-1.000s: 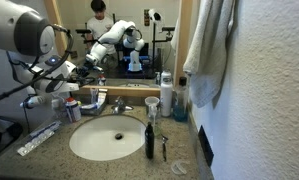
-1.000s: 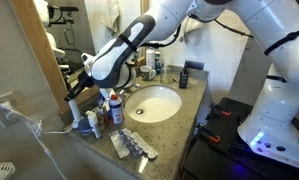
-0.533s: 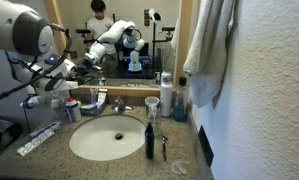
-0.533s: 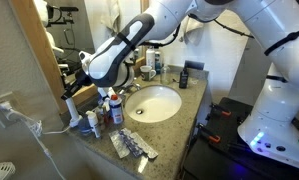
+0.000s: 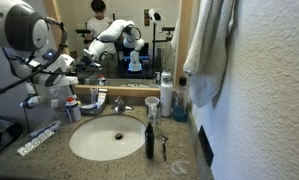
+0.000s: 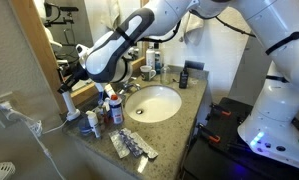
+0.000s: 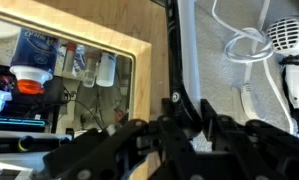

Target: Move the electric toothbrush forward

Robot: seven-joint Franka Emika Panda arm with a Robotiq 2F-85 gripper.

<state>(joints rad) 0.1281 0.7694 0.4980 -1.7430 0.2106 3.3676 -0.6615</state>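
Black gripper (image 6: 70, 90) sits slightly farther from the white oval sink (image 6: 161, 102) than a second ago, over the upright white-and-black electric toothbrush (image 6: 67, 105) beside the wood-framed mirror (image 6: 34, 70), with its jaws closed around it.

In an exterior view we look from low at the front of the bench (image 5: 59, 165), facing square-on across the sink (image 5: 114, 138) to the mirror (image 5: 129, 35), with the towel (image 5: 211, 50) close at the right edge. In an exterior view we look from higher up, off an end of the bench (image 6: 194, 105), down along it past the wooden frame (image 6: 34, 80); both exterior views share the sink and the arm (image 5: 24, 28). Our wrist view sits very near the wall, facing that frame, with the claw (image 7: 179, 135) dark along its lower edge.
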